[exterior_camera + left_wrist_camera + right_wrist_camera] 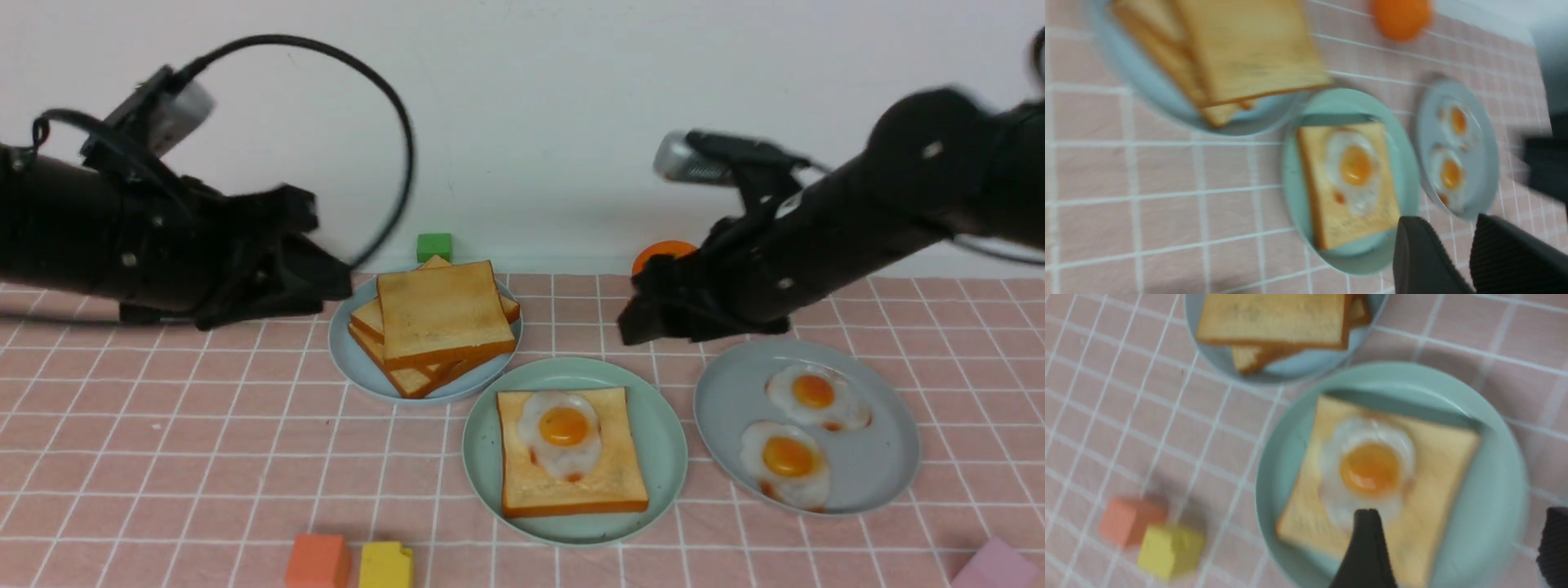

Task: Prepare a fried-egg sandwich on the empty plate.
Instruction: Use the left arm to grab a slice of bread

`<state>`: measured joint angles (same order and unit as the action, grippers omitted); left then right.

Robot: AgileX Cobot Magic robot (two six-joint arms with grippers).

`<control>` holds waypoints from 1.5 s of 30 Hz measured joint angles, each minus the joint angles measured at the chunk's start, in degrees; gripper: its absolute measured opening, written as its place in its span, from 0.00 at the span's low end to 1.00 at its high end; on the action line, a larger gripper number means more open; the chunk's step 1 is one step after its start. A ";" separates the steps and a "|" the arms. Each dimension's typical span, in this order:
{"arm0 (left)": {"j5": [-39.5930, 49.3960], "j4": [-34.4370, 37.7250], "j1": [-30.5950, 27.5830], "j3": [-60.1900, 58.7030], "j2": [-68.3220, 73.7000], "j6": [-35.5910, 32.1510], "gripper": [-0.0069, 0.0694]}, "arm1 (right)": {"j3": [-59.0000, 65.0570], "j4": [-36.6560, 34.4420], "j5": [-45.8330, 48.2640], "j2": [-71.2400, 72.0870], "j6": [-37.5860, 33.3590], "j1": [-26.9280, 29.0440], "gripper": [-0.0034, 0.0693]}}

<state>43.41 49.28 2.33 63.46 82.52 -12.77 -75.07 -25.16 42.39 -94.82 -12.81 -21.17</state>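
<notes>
The mint-green empty plate (665, 441) now carries one toast slice (571, 482) with a fried egg (562, 429) lying on top, yolk up. No second slice covers the egg. My right gripper (641, 314) hovers just behind the plate's right side. In the right wrist view it (1459, 512) is wide open above the toast (1437, 465) and plate (1498, 490), holding nothing. My left gripper (331, 282) hangs beside the toast stack (441, 314). Its fingers (1447, 222) stand apart with only tablecloth between them.
The loose toast slices lie on a grey-blue plate (351, 351) at back left. Another grey-blue plate (882, 457) on the right holds two fried eggs (812, 394). A green block (433, 247) and an orange ball (661, 253) sit by the wall. Orange (318, 561), yellow (385, 565) and pink (996, 565) blocks line the front edge.
</notes>
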 joint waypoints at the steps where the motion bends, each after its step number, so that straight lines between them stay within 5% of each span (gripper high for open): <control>1: 0.80 0.58 -0.93 0.82 2.13 0.53 0.41 | 0.00 1.94 1.31 1.73 1.98 -0.66 0.80; 5: 2.00 4.01 -1.88 2.70 10.70 0.55 0.45 | 1.66 7.31 2.87 7.14 6.42 -3.88 0.76; 17: 1.49 10.06 -1.88 11.63 27.75 -5.39 0.67 | 8.66 6.92 2.81 14.61 6.90 -6.12 0.62; 39: 1.95 14.06 -1.88 18.13 39.25 -8.86 0.67 | 8.66 6.06 2.63 15.58 6.90 -6.12 0.60; 45: 2.34 15.07 -1.88 18.13 39.96 -12.28 0.54 | 8.66 6.06 2.63 15.58 6.90 -6.12 0.60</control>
<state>45.75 64.35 0.45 81.59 122.48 -25.04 -66.41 -19.10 45.03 -79.24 -5.91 -27.30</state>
